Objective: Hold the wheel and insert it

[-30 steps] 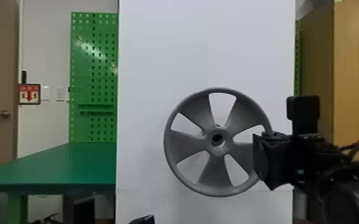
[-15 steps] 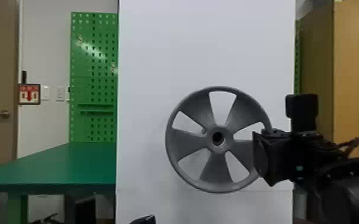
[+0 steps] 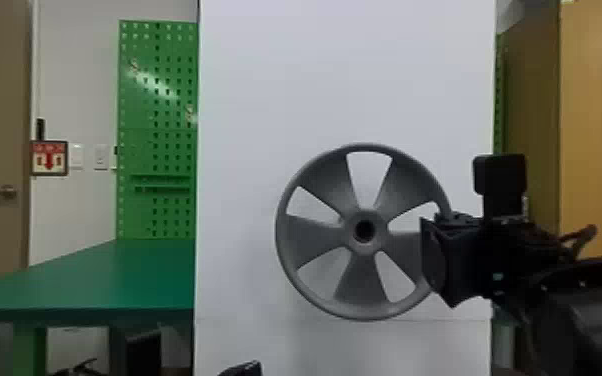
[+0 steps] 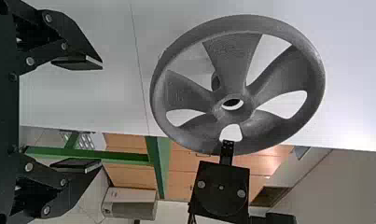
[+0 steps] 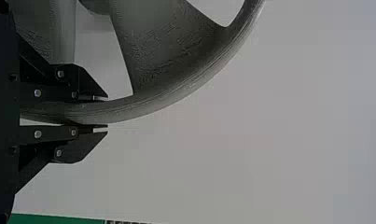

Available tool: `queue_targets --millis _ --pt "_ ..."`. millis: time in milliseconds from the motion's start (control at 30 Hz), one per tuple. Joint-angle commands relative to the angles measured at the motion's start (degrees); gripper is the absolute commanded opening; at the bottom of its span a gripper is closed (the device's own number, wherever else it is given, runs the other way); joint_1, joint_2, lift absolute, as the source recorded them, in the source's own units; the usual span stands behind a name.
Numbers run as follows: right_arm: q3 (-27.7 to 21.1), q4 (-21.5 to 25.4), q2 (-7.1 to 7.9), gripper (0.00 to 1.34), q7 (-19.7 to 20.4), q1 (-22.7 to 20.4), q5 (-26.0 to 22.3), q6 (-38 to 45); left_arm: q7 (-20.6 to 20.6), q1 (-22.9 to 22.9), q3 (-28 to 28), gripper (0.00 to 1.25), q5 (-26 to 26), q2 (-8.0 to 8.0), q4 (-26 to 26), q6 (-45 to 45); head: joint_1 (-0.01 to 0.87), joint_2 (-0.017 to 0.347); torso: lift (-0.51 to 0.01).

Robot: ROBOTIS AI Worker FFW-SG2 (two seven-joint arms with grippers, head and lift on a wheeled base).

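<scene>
The grey spoked wheel (image 3: 362,290) stands upright before the white panel, its round hub hole facing the head. On the wheel's right side my right gripper (image 3: 432,260) has hold of the rim. From the right wrist, both fingers of the right gripper (image 5: 101,113) lie against the rim of the wheel (image 5: 176,98), one on each side. At the head view's bottom edge a small dark tip of my left arm (image 3: 242,369) shows. The left gripper (image 4: 101,114) stands open with nothing between its fingers, apart from the wheel (image 4: 232,56). Behind the spokes a small peg (image 4: 215,81) is partly hidden.
A tall white panel (image 3: 265,90) rises behind the wheel. To the left are a green table (image 3: 115,280) and a green pegboard (image 3: 157,100). A wooden cabinet (image 3: 600,125) stands at the right.
In the head view the wheel has moved slightly up, together with my right gripper. The left arm's tip stays at the bottom edge.
</scene>
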State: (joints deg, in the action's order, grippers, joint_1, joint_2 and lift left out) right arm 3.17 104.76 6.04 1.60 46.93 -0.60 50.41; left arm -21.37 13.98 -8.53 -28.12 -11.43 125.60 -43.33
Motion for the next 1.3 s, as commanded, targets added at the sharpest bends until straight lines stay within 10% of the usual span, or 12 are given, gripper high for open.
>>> queue_targets --millis 0,1267 --pt "0.09 -0.26 0.20 0.30 -0.02 0.44 0.25 -0.05 0.01 0.00 0.00 0.75 -0.09 0.00 -0.01 0.00 0.000 0.009 -0.493" --pt "-0.53 -5.09 0.37 0.30 -0.81 2.20 0.78 -1.99 -0.08 0.09 -0.18 0.75 -0.09 0.00 -0.09 0.00 0.000 0.009 -0.493"
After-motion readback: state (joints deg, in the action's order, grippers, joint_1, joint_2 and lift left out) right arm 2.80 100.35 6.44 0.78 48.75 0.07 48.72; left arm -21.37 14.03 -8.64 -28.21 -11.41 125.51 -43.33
